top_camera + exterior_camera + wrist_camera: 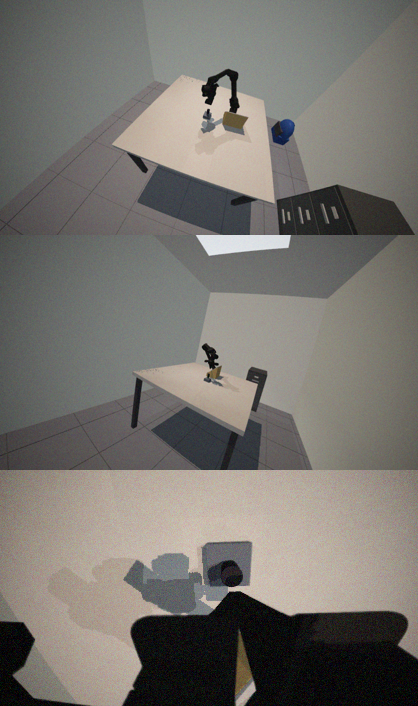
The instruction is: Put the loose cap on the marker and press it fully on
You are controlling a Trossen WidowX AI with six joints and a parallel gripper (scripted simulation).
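The grey holder block (205, 116) (205, 379) (227, 551) stands on the table with a dark upright piece (208, 111) (231, 575) in it. This looks like the marker with the dark cap on it. Cap and marker cannot be told apart, and no loose cap shows on the table. How far down the cap sits cannot be seen. My gripper (208, 102) (234, 597) is shut and empty. Its joined fingertips are above the marker, apart from it, with a gap showing in the top view.
A tan slanted board (234, 120) (215, 372) stands on the table between the holder block and the arm's base side. A strip of it (242, 667) shows behind the fingers in the wrist view. Shadows of the arm fall beside the holder block.
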